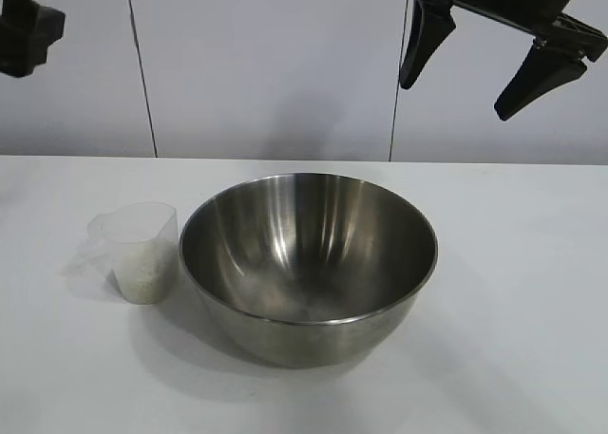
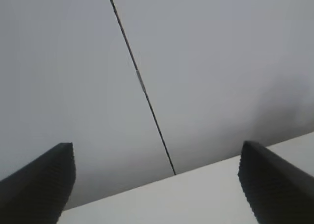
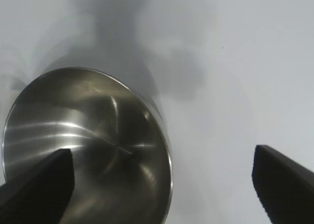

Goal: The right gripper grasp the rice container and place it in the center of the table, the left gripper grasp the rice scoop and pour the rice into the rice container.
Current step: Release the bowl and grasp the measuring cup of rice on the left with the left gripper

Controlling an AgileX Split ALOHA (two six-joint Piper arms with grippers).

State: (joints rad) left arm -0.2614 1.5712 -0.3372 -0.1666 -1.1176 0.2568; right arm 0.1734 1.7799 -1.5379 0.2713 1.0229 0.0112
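The rice container, a wide shiny steel bowl, stands empty near the middle of the white table. Close beside it on the left stands the rice scoop, a clear plastic cup with rice in its bottom. High above the bowl's right side hangs my right gripper, open and holding nothing. Its wrist view looks down on the bowl, with the right gripper spread over the rim. My left gripper sits at the upper left, far from the scoop. In its wrist view the left gripper is open and empty.
A grey panelled wall with dark vertical seams rises right behind the table's back edge. Bare tabletop stretches to the right of the bowl and in front of it. The left wrist view shows only wall and a strip of table.
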